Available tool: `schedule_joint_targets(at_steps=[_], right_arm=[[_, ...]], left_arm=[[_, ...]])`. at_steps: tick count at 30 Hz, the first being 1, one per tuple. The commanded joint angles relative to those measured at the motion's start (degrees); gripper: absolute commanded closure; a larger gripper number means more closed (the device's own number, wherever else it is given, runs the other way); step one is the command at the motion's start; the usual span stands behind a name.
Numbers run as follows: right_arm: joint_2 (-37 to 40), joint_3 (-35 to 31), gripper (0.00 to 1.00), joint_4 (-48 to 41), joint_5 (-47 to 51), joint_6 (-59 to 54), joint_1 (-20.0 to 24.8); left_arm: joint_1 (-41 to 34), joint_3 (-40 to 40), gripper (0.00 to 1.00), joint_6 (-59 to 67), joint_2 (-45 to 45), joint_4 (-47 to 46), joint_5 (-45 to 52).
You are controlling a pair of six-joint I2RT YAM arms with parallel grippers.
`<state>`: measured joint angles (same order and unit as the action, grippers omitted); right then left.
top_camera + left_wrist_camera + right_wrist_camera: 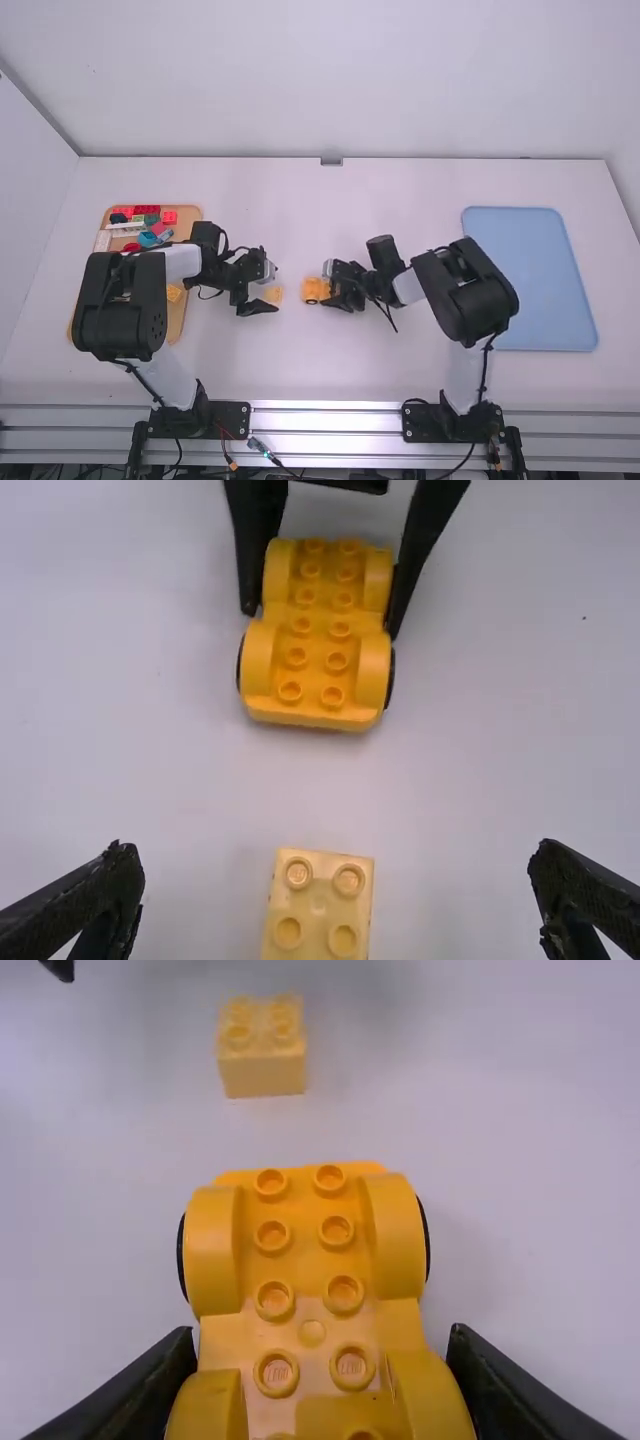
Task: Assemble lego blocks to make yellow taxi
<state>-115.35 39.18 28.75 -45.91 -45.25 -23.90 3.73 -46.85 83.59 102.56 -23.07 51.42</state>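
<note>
Near edge: both arm bases [200, 418] are standing on the rail, flanking the work

Mid surface, left side: left end effector [337, 870] is hanging wide open over the yellow 2x2 brick [318, 905]. Brick is lying studs up between the fingers, touching neither, so closing should catch it by its sides and leave the studs free

Just beside it: right end effector [320, 1343] is gripping the yellow wheeled chassis [306, 1290] across its fenders at one end. Chassis is sitting level, studs up, other end facing the brick. Grip is probably serving as a clamp, stopping it rolling or skidding when the brick gets pressed on, and it's leaving the upper studs reachable

Looks like we're at pick-up for the taxi body, still early. Next move is needing a centred close, lift, then stud alignment between the fenders; off-centre could twist the brick or seat it crooked

Outboard right: blue tray [530, 280] is lying flat. Outboard left: tan tray [177, 322] is holding spare parts, with red bricks [170, 217] sitting toward its far end
</note>
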Motion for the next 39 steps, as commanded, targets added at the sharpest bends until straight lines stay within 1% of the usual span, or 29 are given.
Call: schedule_joint_targets(at_steps=[1, 7, 9, 10, 12, 14, 19, 23, 26, 27, 33, 36, 39], right_arm=[[0.6, -0.9, 0.51, -0.9, 2.3, 1.7, 1.1], [0.5, -0.9, 0.52, -1.3, 2.3, 1.4, 1.1], [0.5, -0.9, 0.52, -1.3, 2.3, 1.3, 0.7], [0.5, -0.9, 0.52, -1.3, 2.3, 1.4, 0.5], [0.5, -0.9, 0.52, -1.2, 2.3, 1.3, 0.2], [0.5, -1.0, 0.51, -0.9, 2.3, 1.6, 0.3], [0.5, -1.0, 0.51, -0.9, 2.3, 1.9, 0.3], [0.5, -0.9, 0.50, -0.9, 2.3, 2.0, 0.3], [0.5, -0.9, 0.49, -0.9, 2.3, 2.0, 0.3], [0.5, -0.9, 0.49, -0.9, 2.3, 2.0, 0.3], [0.5, -0.9, 0.47, -0.9, 2.2, 2.0, 0.3], [0.5, -0.9, 0.47, -0.8, 2.3, 2.6, 0.3], [0.5, -0.9, 0.46, -0.6, 2.3, 3.5, 0.3]], left_arm=[[-1.3, 0.7, 0.01, -0.2, -1.2, 0.2, -0.5], [-3.3, 4.3, 0.00, -0.3, -0.4, 7.3, -2.5], [-3.4, 5.4, 0.05, -1.7, -0.4, 9.6, -3.1], [-3.3, 5.9, 0.07, -3.5, -0.4, 11.1, -3.7], [-2.9, 6.5, 0.16, -6.6, -0.4, 13.5, -5.4], [-2.1, 6.9, 0.17, -7.6, -0.4, 14.6, -5.6], [-0.3, 7.1, 0.18, -7.3, -0.4, 14.6, -5.4], [2.2, 7.0, 0.17, -6.1, -0.4, 13.6, -2.8], [2.5, 7.0, 0.26, -4.0, -0.4, 12.8, -2.4], [2.3, 7.0, 0.27, -4.2, -0.3, 13.0, -2.4], [1.7, 5.1, 0.30, -2.9, 3.1, 12.6, -2.4], [1.8, 3.0, 0.29, -2.7, 5.5, 10.5, -0.7], [2.4, 0.3, 0.33, 2.8, 7.1, 5.3, 0.6]])
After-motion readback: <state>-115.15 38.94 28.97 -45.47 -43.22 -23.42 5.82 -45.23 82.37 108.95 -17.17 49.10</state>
